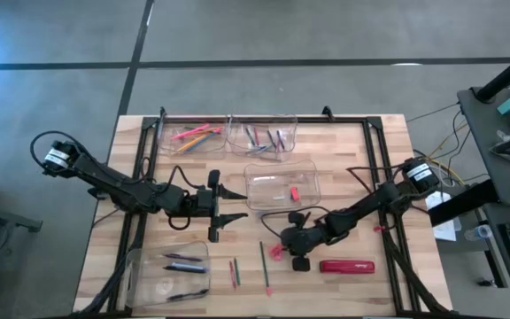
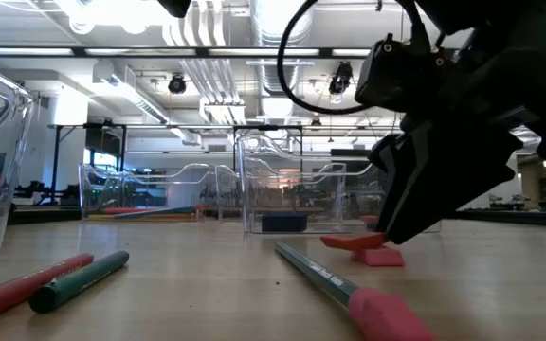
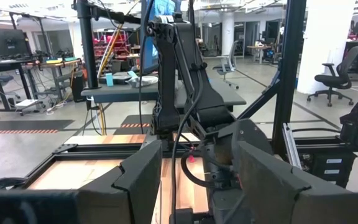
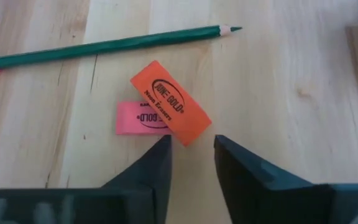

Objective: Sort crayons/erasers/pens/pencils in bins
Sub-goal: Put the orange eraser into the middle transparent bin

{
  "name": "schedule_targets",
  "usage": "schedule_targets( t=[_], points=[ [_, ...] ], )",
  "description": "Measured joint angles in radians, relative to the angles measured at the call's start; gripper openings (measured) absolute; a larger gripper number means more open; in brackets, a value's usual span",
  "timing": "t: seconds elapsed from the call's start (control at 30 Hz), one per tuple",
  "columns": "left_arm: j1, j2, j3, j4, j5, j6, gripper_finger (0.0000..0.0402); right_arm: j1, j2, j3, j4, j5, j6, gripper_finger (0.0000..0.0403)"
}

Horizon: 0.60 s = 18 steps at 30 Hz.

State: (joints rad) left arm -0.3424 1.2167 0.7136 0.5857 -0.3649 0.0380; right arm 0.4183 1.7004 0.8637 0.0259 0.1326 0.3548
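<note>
Orange eraser [image 4: 171, 103] lies diagonally across pink eraser [image 4: 138, 118].

The wooden table [image 1: 388, 292] carries four clear bins [image 1: 270, 133]. Just ahead of the right hand [image 4: 191, 146] two erasers lie on the bare wood, an orange eraser [image 4: 169, 102] overlapping a pink eraser [image 4: 135, 118], with a green pencil [image 4: 110, 45] beyond them. A red oblong block [image 1: 347, 266] lies beside that hand. Two short sticks [image 1: 235, 272] lie past the pencil.
</note>
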Motion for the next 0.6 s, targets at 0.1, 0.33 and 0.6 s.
schedule_targets(
  t=[0.1, 0.33, 0.6],
  points=[
    [0.0, 0.0, 0.0, 0.0, 0.0, 0.0, 0.0189, 0.0, 0.003, 0.03, -0.028, 0.001, -0.021, 0.0135],
    [0.0, 0.0, 0.0, -0.001, 0.0, 0.0, 0.0189, 0.0, 0.027, 0.063, 0.055, 0.0, -0.059, 0.0187],
    [0.0, 0.0, 0.0, -0.002, 0.0, 0.0, 0.0189, -0.003, 0.136, 0.068, 0.178, -0.026, -0.06, 0.0201]
  ],
)
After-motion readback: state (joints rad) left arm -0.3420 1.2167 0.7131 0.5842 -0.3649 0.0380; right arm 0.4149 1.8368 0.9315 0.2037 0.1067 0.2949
